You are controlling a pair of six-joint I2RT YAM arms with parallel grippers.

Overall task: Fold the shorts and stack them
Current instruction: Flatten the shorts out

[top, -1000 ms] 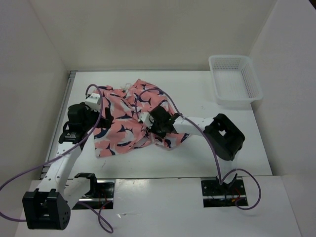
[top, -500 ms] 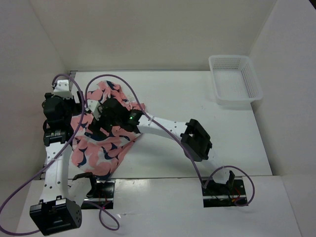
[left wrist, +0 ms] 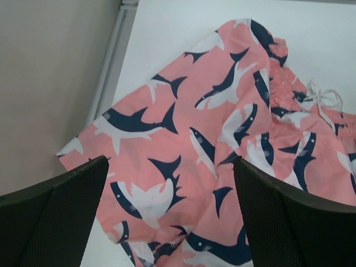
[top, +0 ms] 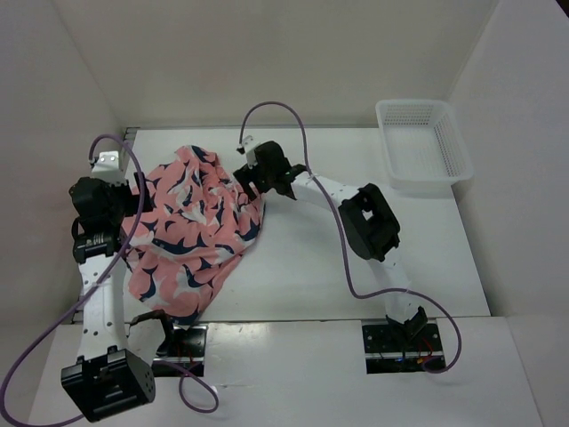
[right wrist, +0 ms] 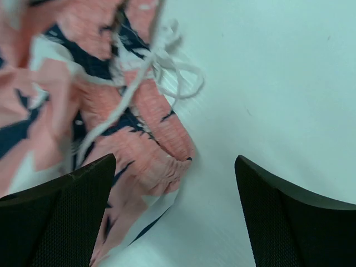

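The salmon-pink shorts (top: 191, 231) with navy-and-white prints lie spread, still wrinkled, over the left part of the table. Their lower end reaches the near edge. My left gripper (top: 120, 206) hovers at their left side, open, with only printed fabric (left wrist: 211, 139) below its jaws (left wrist: 172, 222). My right gripper (top: 256, 173) is at the shorts' far right corner, open and empty (right wrist: 175, 217). The gathered waistband (right wrist: 139, 133) and white drawstring (right wrist: 161, 67) lie in line with the gap between its fingers.
A white mesh basket (top: 422, 147) stands at the far right corner of the table. The metal rail (left wrist: 111, 61) along the table's left edge and the side wall are close to my left arm. Purple cables (top: 293, 116) loop above both arms.
My right gripper, shut on the shorts a second ago, swung left, then moved to the back, opened and let go. The shorts now lie spread further left. My left arm moved left.
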